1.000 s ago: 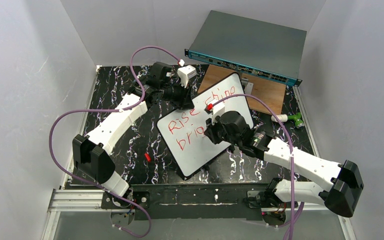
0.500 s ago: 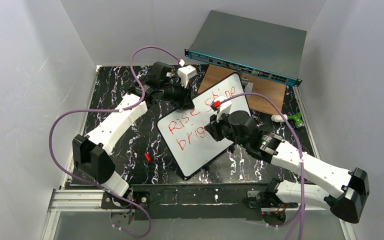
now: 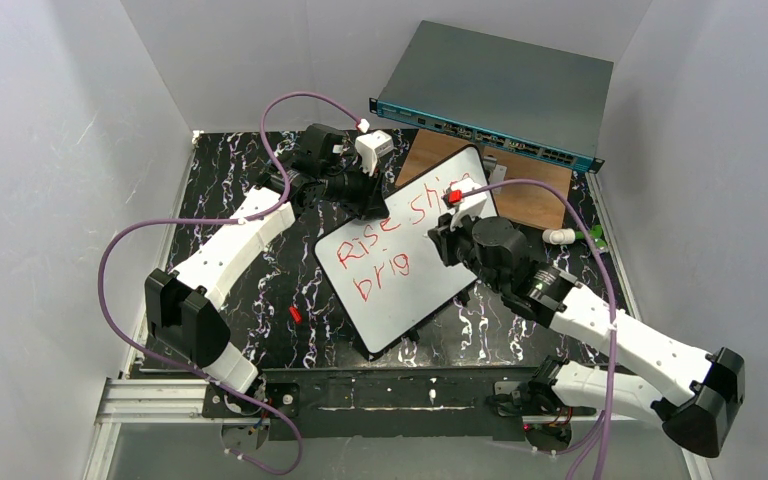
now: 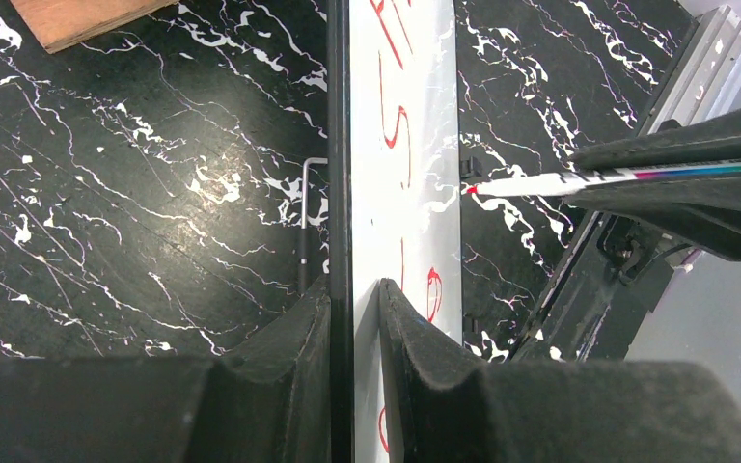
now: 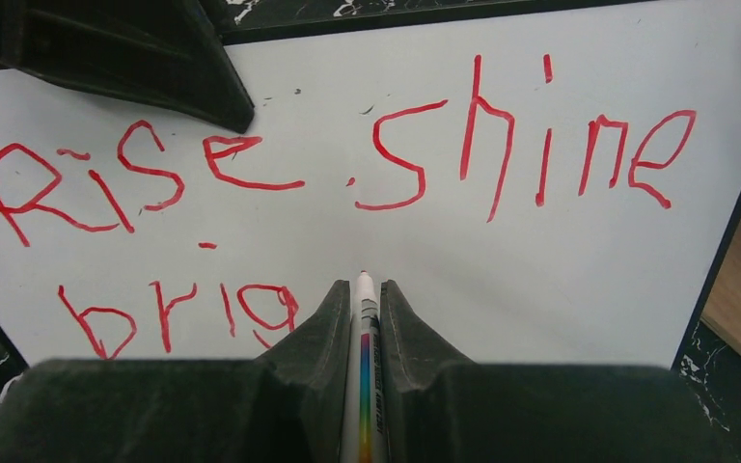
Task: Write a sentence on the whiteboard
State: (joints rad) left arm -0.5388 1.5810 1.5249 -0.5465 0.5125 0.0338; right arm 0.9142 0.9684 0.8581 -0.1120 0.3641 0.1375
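Note:
The whiteboard lies tilted on the black marble table. Red letters on it read "Rise shine" with "brig" below. My left gripper is shut on the whiteboard's edge near the middle of its far left side. My right gripper is shut on a white marker with a rainbow stripe. Its red tip sits over blank board to the right of "brig". From the left wrist the marker appears lifted off the board.
A grey metal box with a teal front stands at the back on a wooden board. A small red cap lies left of the whiteboard. A green and white object lies at the right.
My right gripper has moved right and back with the marker, uncovering "brig". The "g" has been finished. The left arm has not moved.

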